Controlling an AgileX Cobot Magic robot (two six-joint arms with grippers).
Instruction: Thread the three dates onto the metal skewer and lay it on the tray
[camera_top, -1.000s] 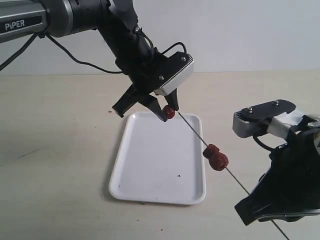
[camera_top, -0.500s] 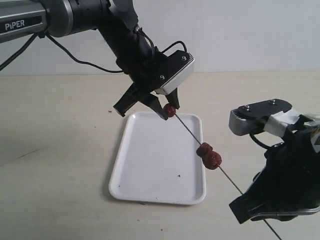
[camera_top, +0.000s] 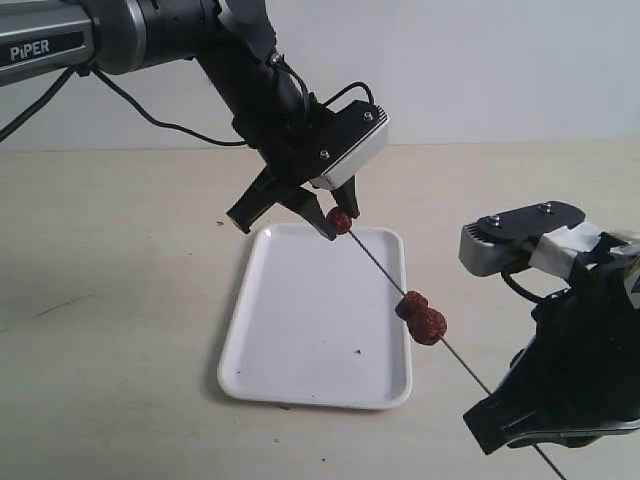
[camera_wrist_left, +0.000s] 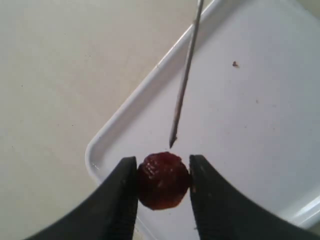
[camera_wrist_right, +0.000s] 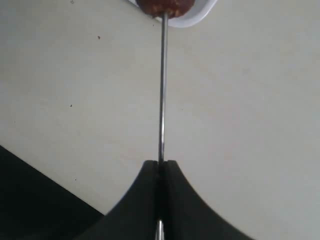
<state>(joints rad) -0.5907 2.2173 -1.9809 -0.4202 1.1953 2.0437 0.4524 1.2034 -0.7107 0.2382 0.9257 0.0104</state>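
Pinching the last date between part-open jaws above the tray, the left gripper is presenting it to the skewer tip while the right gripper, clamped shut on that skewer, is aiming it, two dates already threaded.

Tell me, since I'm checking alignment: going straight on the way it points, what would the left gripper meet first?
Probably the tip of the skewer, just ahead of the date held between the left gripper fingers; the tray lies beyond. Depth is unclear.
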